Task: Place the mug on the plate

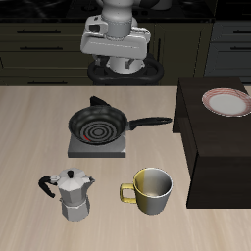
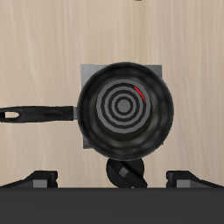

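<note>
The olive-yellow mug stands upright near the table's front edge, its loop handle turned toward the moka pot. The white plate with a pinkish-red rim lies bare on top of a dark raised block at the table's side. My gripper hangs high at the back of the table, far from both the mug and the plate. In the wrist view my gripper is open, with its fingertips wide apart and nothing between them. Neither the mug nor the plate shows in that view.
A black frying pan with spiral rings sits on a grey square burner, directly under my gripper, its handle pointing toward the dark block. A silver moka pot stands beside the mug.
</note>
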